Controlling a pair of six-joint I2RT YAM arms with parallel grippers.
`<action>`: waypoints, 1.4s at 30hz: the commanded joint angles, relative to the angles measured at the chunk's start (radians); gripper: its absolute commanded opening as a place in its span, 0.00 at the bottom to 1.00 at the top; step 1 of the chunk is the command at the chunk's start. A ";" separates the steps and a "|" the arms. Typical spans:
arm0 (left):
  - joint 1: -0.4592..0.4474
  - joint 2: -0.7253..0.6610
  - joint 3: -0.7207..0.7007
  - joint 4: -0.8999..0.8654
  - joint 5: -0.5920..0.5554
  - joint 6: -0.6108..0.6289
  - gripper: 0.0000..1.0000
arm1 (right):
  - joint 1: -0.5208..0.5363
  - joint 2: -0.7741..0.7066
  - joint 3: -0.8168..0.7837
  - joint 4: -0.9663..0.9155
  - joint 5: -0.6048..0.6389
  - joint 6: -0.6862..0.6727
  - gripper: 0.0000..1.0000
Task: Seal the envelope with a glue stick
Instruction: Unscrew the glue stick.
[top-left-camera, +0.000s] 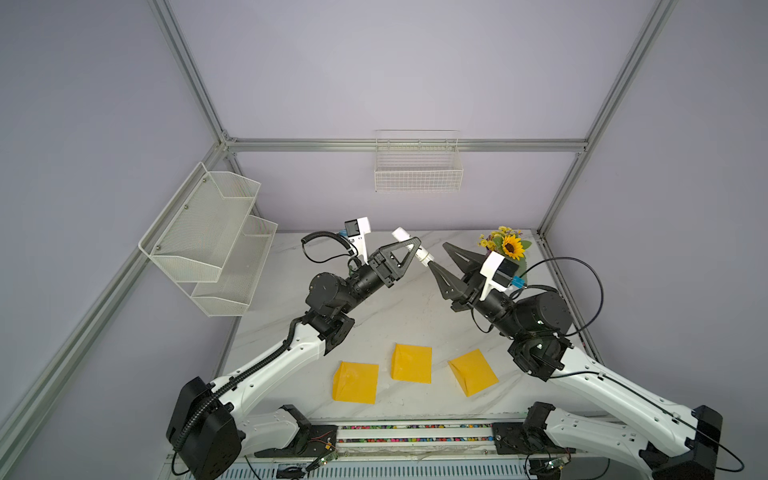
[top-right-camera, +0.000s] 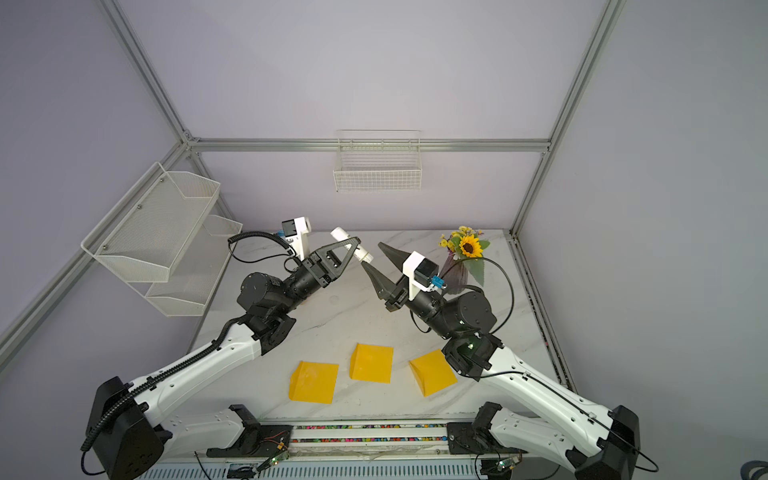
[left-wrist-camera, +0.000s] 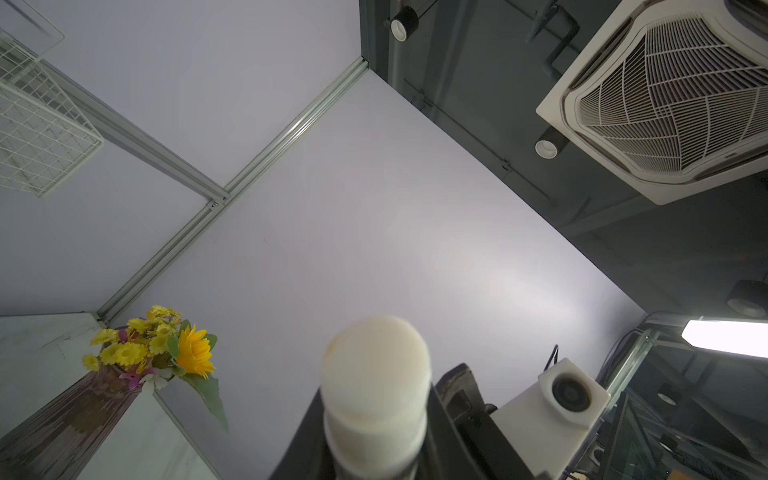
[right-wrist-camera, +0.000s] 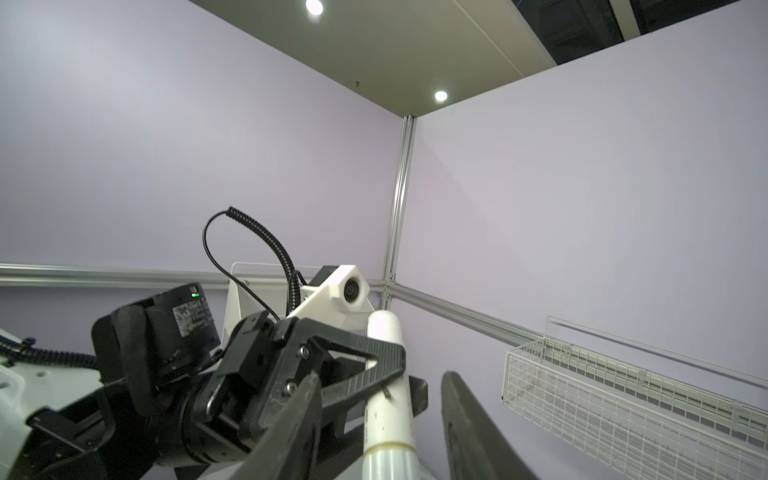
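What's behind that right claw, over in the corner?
A sunflower bouquet in a dark vase; the vase's base is hidden behind the right arm.

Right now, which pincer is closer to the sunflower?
Right. The right pincer hangs open near the sunflower. The left pincer is farther off, past the right one, gripping the glue stick.

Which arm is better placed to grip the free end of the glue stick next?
Right. The left hand is shut on the glue stick, holding it in the air. The right hand is open, and the stick's end lies between its fingers.
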 joint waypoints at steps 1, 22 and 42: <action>0.004 -0.046 0.014 0.050 -0.046 -0.043 0.00 | 0.005 0.023 0.035 -0.019 0.018 -0.099 0.49; -0.006 -0.023 -0.040 0.068 -0.072 -0.112 0.00 | 0.005 0.182 0.148 -0.055 0.002 -0.261 0.38; -0.018 0.029 -0.030 0.115 -0.068 -0.131 0.22 | 0.005 0.219 0.130 -0.018 0.144 -0.272 0.00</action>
